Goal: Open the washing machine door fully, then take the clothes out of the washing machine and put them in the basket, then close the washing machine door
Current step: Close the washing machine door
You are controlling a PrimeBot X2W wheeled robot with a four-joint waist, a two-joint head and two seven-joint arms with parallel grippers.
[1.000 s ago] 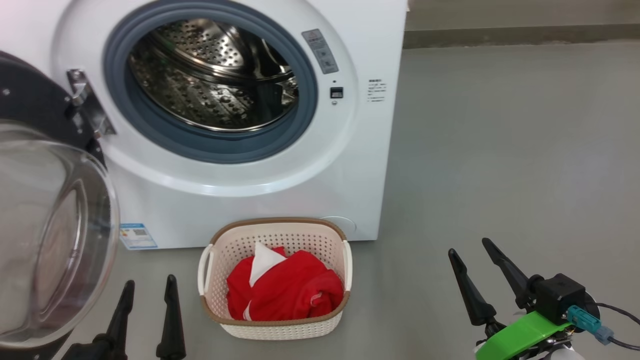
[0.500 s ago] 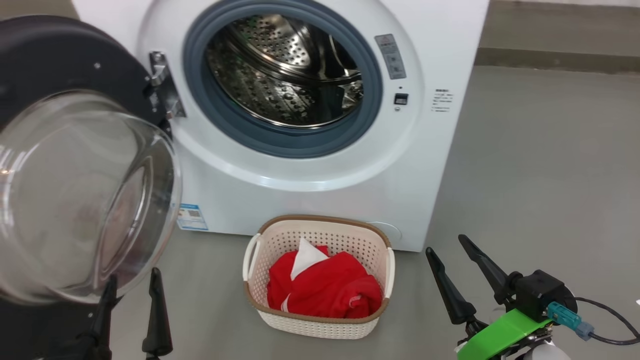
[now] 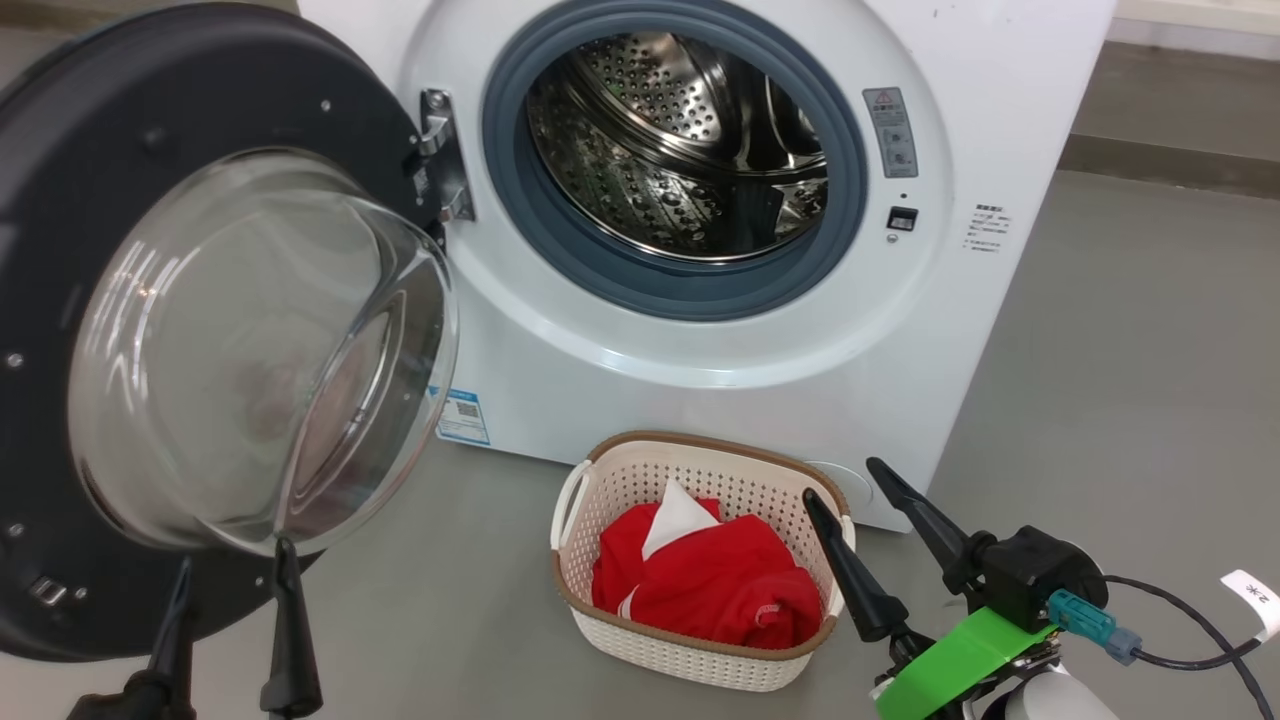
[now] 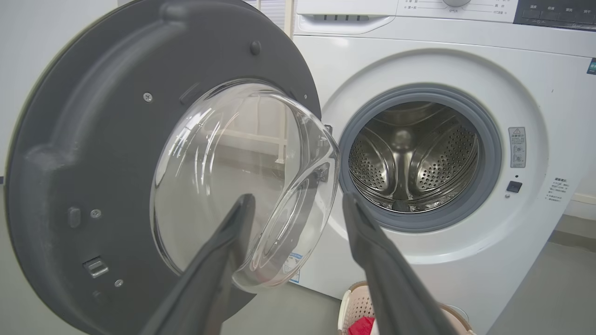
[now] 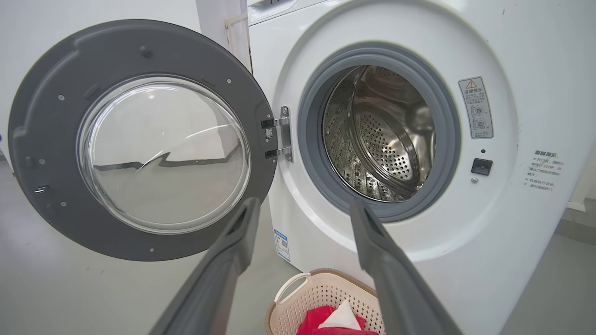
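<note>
The washing machine point(image 3: 700, 400) stands with its perforated steel drum point(image 3: 690, 150) showing no fabric inside. The washing machine door point(image 3: 60, 200) hangs swung wide to the left, clear glass bowl point(image 3: 260, 340) bulging toward me. The basket point(image 3: 700, 455) sits on the floor before the machine, red clothes point(image 3: 730, 590) with a white patch piled in it. My left gripper point(image 3: 233, 560) is open and empty just below the door's glass. My right gripper point(image 3: 842, 480) is open and empty by the basket's right rim. From the wrists, left gripper point(image 4: 298, 197) and right gripper point(image 5: 305, 202) face door point(image 5: 46, 139) and drum point(image 5: 386, 135).
Grey floor point(image 3: 1130, 380) spreads to the right of the machine, with a low wall base point(image 3: 1170, 165) behind. A blue label point(image 3: 462, 417) sits low on the machine's front. A cable point(image 3: 1180, 655) trails from my right wrist.
The head camera has turned left, so machine and basket sit further right and more of the door shows. The right gripper now overlaps the basket's right rim. Both grippers stay open.
</note>
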